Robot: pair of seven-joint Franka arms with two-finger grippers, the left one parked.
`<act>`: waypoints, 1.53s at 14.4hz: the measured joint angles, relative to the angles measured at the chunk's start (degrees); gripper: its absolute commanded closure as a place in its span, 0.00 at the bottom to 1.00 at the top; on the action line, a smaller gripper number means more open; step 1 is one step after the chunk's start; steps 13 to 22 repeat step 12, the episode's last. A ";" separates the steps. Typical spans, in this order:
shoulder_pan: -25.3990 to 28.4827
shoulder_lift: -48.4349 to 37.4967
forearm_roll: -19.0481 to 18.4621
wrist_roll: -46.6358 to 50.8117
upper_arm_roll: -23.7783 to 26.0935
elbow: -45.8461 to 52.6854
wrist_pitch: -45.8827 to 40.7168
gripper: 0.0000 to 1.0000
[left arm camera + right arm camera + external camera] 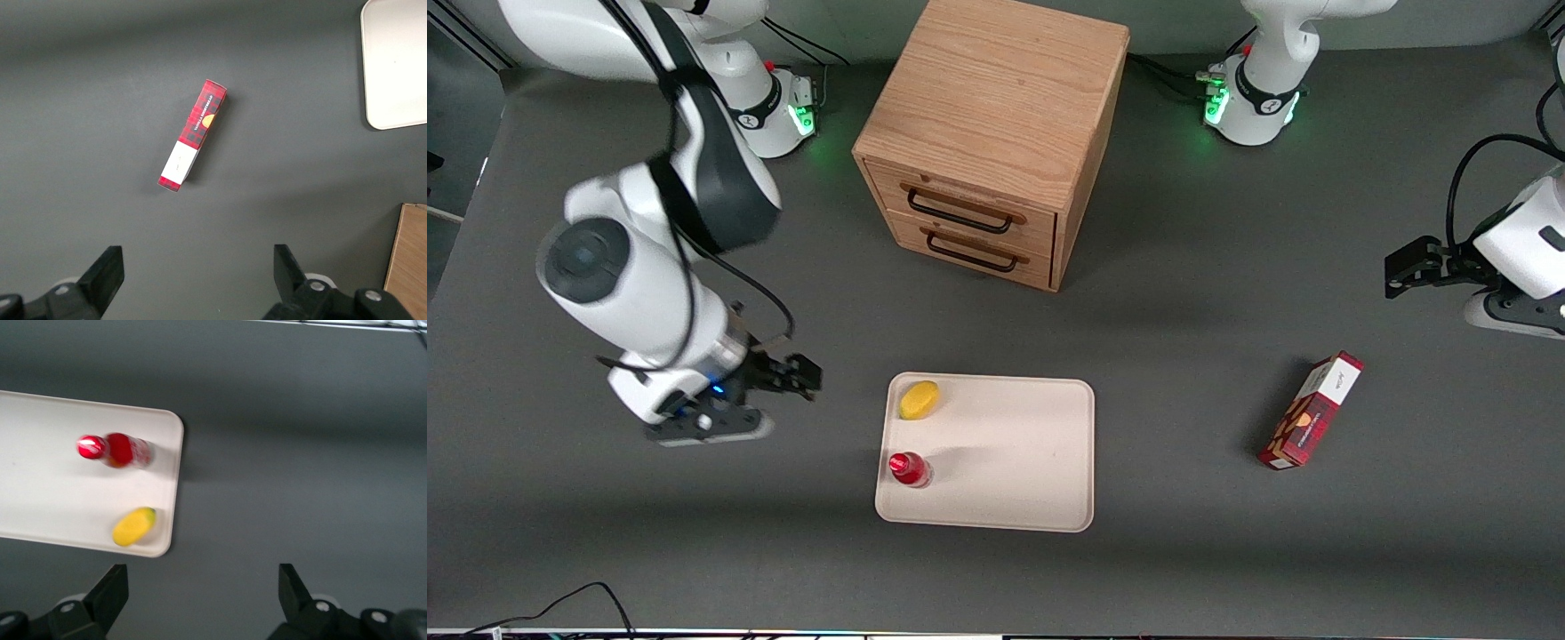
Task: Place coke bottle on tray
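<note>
The coke bottle (910,468) (115,449), small and red with a red cap, stands upright on the cream-beige tray (1014,462) (40,493). It is by the tray's rim at the working arm's end, near the corner closest to the front camera. My gripper (711,423) (202,592) hovers over bare grey table off that end of the tray. It is open, holds nothing, and is well apart from the bottle.
A yellow fruit (919,399) (133,526) lies on the tray, farther from the front camera than the bottle. A wooden drawer cabinet (987,142) stands farther back still. A red patterned carton box (1311,410) (193,134) lies toward the parked arm's end.
</note>
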 measured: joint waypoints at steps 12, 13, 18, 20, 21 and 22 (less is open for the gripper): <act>-12.30 -17.11 0.29 -4.74 0.11 -11.45 -7.49 0.00; -12.30 -17.11 0.29 -4.74 0.11 -11.45 -7.49 0.00; -12.30 -17.11 0.29 -4.74 0.11 -11.45 -7.49 0.00; -12.30 -17.11 0.29 -4.74 0.11 -11.45 -7.49 0.00; -12.30 -17.11 0.29 -4.74 0.11 -11.45 -7.49 0.00; -12.30 -17.11 0.29 -4.74 0.11 -11.45 -7.49 0.00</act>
